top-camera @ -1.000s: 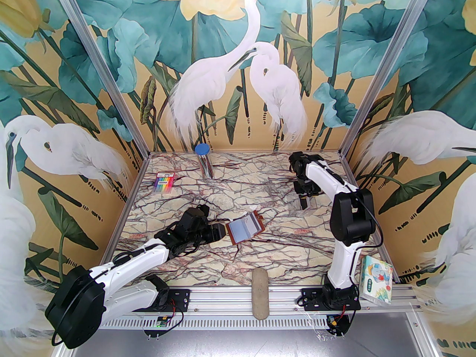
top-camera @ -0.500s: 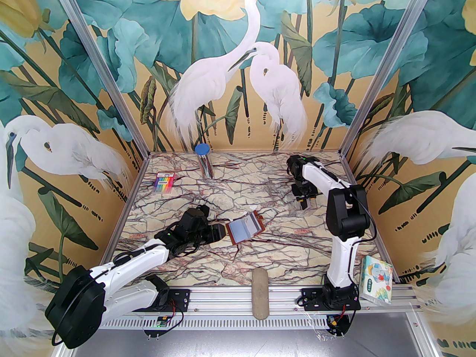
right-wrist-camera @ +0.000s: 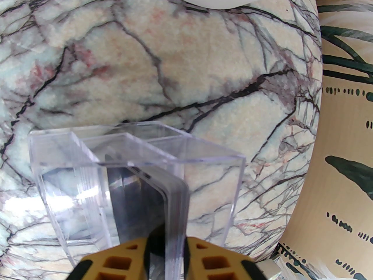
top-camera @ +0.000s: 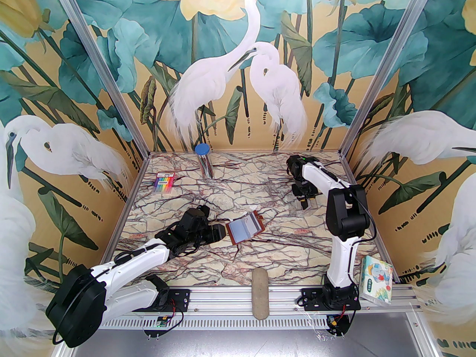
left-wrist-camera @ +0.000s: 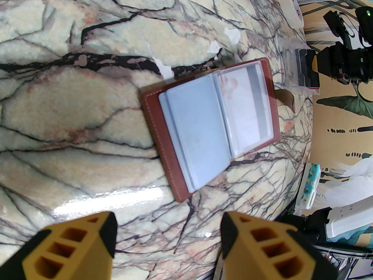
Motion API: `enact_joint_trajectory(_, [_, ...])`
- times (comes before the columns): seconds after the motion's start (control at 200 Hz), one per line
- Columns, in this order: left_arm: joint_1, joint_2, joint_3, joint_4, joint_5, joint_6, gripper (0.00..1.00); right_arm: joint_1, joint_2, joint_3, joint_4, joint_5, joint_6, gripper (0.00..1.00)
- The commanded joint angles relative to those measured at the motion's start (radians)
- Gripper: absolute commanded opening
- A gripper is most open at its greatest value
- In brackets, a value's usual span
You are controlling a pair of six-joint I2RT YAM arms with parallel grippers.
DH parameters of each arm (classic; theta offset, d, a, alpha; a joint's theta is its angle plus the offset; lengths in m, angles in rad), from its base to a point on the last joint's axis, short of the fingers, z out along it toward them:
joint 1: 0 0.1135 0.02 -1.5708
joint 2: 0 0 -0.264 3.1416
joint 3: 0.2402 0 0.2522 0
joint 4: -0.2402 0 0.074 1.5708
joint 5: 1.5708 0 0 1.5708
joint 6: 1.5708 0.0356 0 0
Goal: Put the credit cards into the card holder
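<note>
The card holder (left-wrist-camera: 209,124) lies open on the marble table, reddish-brown leather with pale bluish sleeves facing up; it is also mid-table in the top view (top-camera: 245,230). My left gripper (left-wrist-camera: 167,238) hovers open just short of its near edge, nothing between the fingers. The credit cards (right-wrist-camera: 174,203) stand on edge as a thin stack inside a clear plastic box (right-wrist-camera: 209,179) at the far right. My right gripper (right-wrist-camera: 174,252) is shut on the stack's near end, and in the top view it points down there (top-camera: 305,203).
A rainbow pen pack (top-camera: 164,182) lies far left, and a blue-lidded tube (top-camera: 203,162) stands at the back. A crumpled clear wrapper (top-camera: 246,214) sits behind the holder. A tissue pack (top-camera: 376,279) and a beige oblong pad (top-camera: 260,292) rest by the front rail.
The right arm has shifted a little to the left and away from me over the clear box, then settled. The left arm and the card holder have stayed put.
</note>
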Motion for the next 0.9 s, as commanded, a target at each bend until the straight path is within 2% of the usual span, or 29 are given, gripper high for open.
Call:
enact_joint_trajectory(0.0, [0.007,0.009,0.003,0.013,0.016,-0.007,0.64,-0.004,-0.029,0.018,-0.020,0.048,0.009,0.26])
enact_joint_trajectory(0.345, [0.007,0.017,-0.002,0.022,0.020,-0.010,0.64,-0.004,-0.066,0.023,-0.030,0.070,0.013,0.25])
enact_joint_trajectory(0.595, [0.006,0.016,-0.007,0.024,0.019,-0.010,0.64,-0.003,-0.060,0.012,-0.026,0.074,0.012,0.33])
enact_joint_trajectory(0.715, [0.007,0.017,-0.008,0.028,0.020,-0.012,0.64,-0.004,-0.046,0.008,-0.027,0.064,0.003,0.45])
enact_joint_trajectory(0.895, [0.007,0.017,-0.008,0.027,0.022,-0.012,0.64,-0.004,-0.011,0.006,-0.024,0.081,0.002,0.44])
